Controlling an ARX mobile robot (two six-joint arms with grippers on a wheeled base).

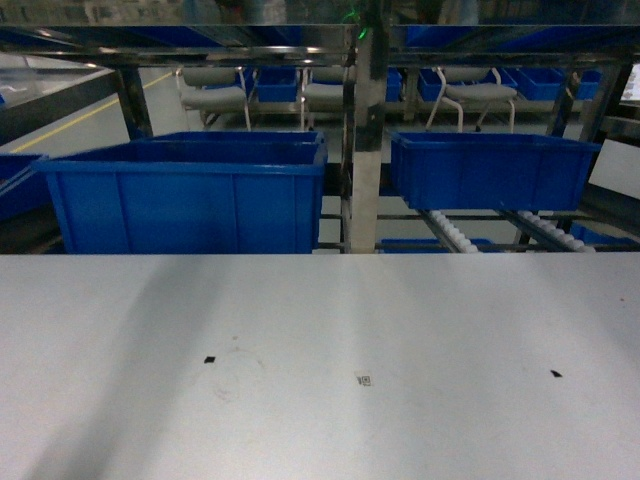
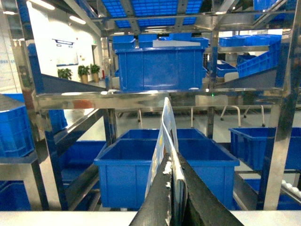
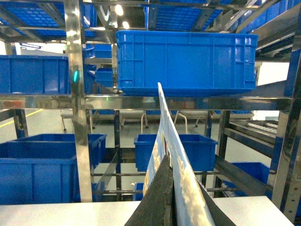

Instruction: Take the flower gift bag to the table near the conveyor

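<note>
Flower gift bag [image 2: 165, 136] is gripped by neither left tool [image 2: 173, 197] nor right tool [image 3: 170, 197], not yet set on the bench [image 1: 320, 400].

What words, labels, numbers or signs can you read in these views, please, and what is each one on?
None can be read.
Square marker on the table: too small.
Wall poster: blurred.
Closed fingers of the left gripper: nothing legible.
</note>
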